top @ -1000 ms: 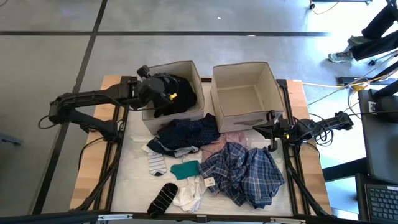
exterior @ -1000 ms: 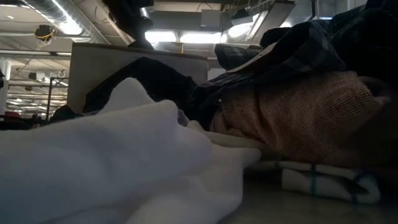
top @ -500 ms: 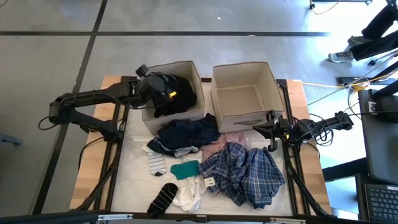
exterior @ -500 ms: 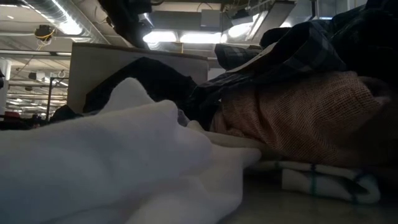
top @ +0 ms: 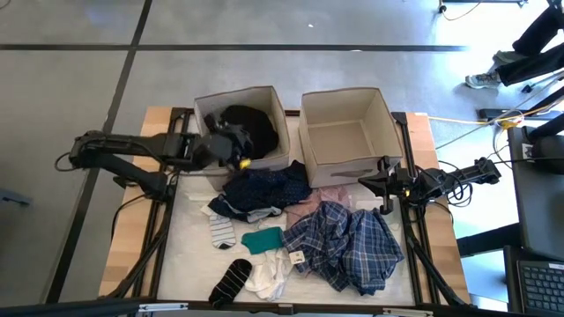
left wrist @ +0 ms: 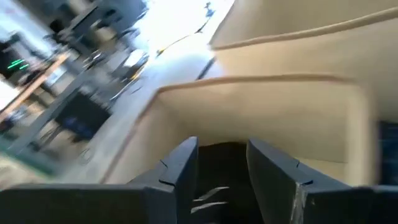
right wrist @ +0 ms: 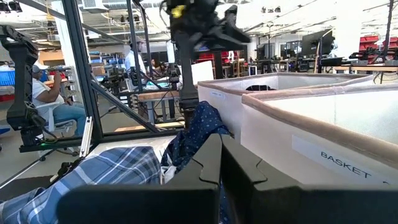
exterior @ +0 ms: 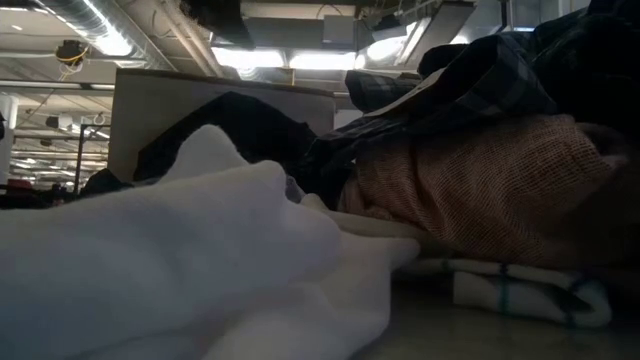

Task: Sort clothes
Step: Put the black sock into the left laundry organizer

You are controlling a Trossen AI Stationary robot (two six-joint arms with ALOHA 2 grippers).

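Nearest the table's front edge, the high view shows a black striped sock (top: 231,282) beside a white garment (top: 269,275), with a small teal item (top: 262,239) and a white striped sock (top: 221,232) just behind them. To their right a blue-plaid shirt (top: 348,246) sprawls wide, touching a dusty-pink piece (top: 319,201) that peeks out behind it, and a navy dotted garment (top: 263,188) lies against the front wall of the left beige box (top: 205,101). Only this overhead view gives that layout; the low view is filled by a white cloth (exterior: 170,250) close up and a pinkish mesh fabric (exterior: 480,190), with the box wall (exterior: 150,100) rising behind, and most of the pile is hidden there. At the table's right edge the right gripper (top: 385,185) waits beside the right beige box (top: 344,132), its fingers pressed together on nothing, as the right wrist view shows with the right gripper (right wrist: 221,158) closed in front of the navy cloth (right wrist: 199,127) and plaid (right wrist: 118,168); that view alone reads a "BASKET" label (right wrist: 339,158) and shows a seated person (right wrist: 46,99) in the room beyond. Farther back, the left gripper (top: 231,151) hovers over the left box's front corner, above a black garment (top: 251,128) lying inside. Its own wrist view, blurred, shows the fingers (left wrist: 180,177) parted and empty, with the dark cloth (left wrist: 221,168) below between them and the box's inner wall (left wrist: 280,118) beyond.
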